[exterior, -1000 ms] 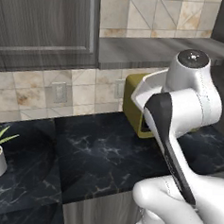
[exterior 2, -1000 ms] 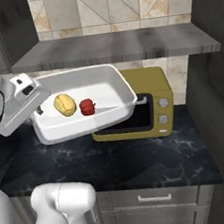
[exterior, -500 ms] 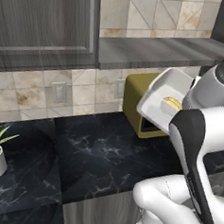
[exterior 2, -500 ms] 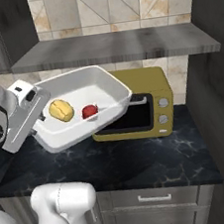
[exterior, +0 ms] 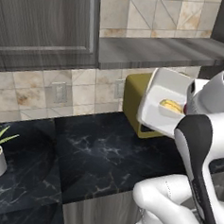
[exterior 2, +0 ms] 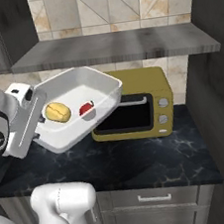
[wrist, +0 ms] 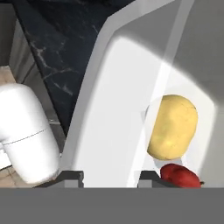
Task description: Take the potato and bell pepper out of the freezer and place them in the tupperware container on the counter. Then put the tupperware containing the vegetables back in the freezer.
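1. My jaws (wrist: 110,177) are clamped on one wall of the tupperware container (exterior 2: 78,108); in the hand view the two dark tips sit either side of the white rim, so I am grasping the tray by its edge.
2. The container hangs in the air above the table (exterior 2: 139,155), tilted, in front of the olive oven (exterior 2: 147,102) and below the grey shelf (exterior 2: 115,47).
3. Both vegetables are inside it: the potato (exterior 2: 57,111) lies nearer my hand and the bell pepper (exterior 2: 86,108) sits just beside it, toward the tray's middle. In the hand view the potato (wrist: 171,127) rests against the floor of the tray with the bell pepper (wrist: 180,176) close beneath it.
4. I judge the loading part finished; the step in hand is the last one, carrying the filled container to the freezer.
5. The freezer is not something I can pick out from here, so the next move calls for turning or driving toward it while I keep the load.
6. The tilt worries me: the vegetables could roll to the low side or out, so I should level the tray and move slowly.
7. A one-edge grip on a wide tray may twist, so a firm hold matters.
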